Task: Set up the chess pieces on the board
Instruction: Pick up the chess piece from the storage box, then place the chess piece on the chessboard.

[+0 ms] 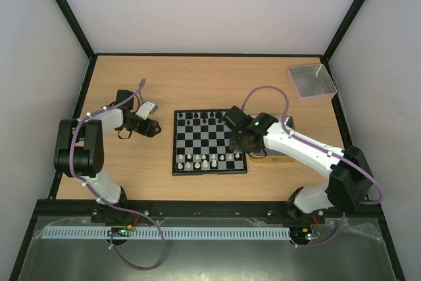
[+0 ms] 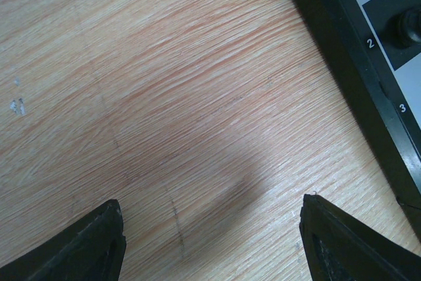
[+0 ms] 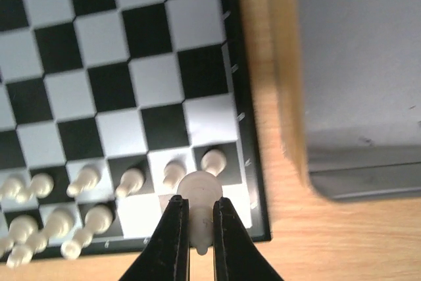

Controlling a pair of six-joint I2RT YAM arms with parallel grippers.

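The board (image 1: 209, 141) lies mid-table, with black chess pieces (image 1: 200, 118) on its far rows and white ones (image 1: 207, 160) on its near rows. My right gripper (image 3: 200, 201) hovers over the board's near right corner (image 3: 260, 228), shut on a white piece (image 3: 199, 189) that hangs between the fingers. Just beyond it stands a row of white pawns (image 3: 212, 160). My left gripper (image 2: 214, 208) is open above bare wood left of the board, with nothing between its fingers. The board's black rim (image 2: 368, 77) and a black piece (image 2: 408, 27) show at the upper right of the left wrist view.
A grey tray (image 3: 273, 64) lies right against the board's right side, partly under my right arm. A grey metal tray (image 1: 313, 81) stands at the back right corner. Black frame posts edge the table.
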